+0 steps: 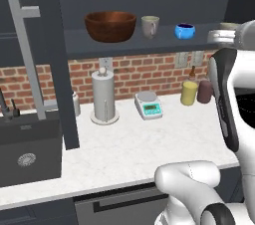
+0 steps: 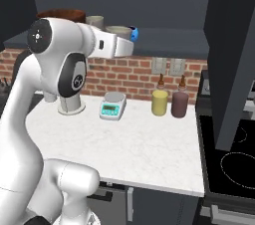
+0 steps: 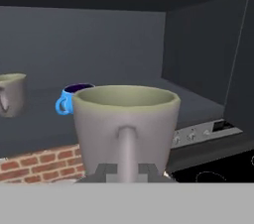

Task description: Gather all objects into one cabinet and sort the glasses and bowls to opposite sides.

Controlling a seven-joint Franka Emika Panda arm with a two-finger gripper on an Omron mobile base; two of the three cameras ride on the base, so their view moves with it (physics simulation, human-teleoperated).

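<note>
arm (image 2: 30, 134): rose from the base, upper link upright, elbow high at shelf level
forearm (image 2: 107, 45): stretched level from the elbow toward the cabinet shelf
wrist (image 1: 230, 97): large and close at the right edge of the left base view
gripper (image 3: 127, 171): pointed roughly level into the cabinet, jaws closed on the handle of a mug (image 3: 126, 124), mug upright
fingertips (image 3: 106, 171): dark, pressed on either side of the handle

No text, label, brand or number can be read anywhere: the digital scale (image 1: 149, 104) on the bench (image 1: 124, 149) has a pale display panel, but whatever it may carry is too small and blurred to read.
</note>
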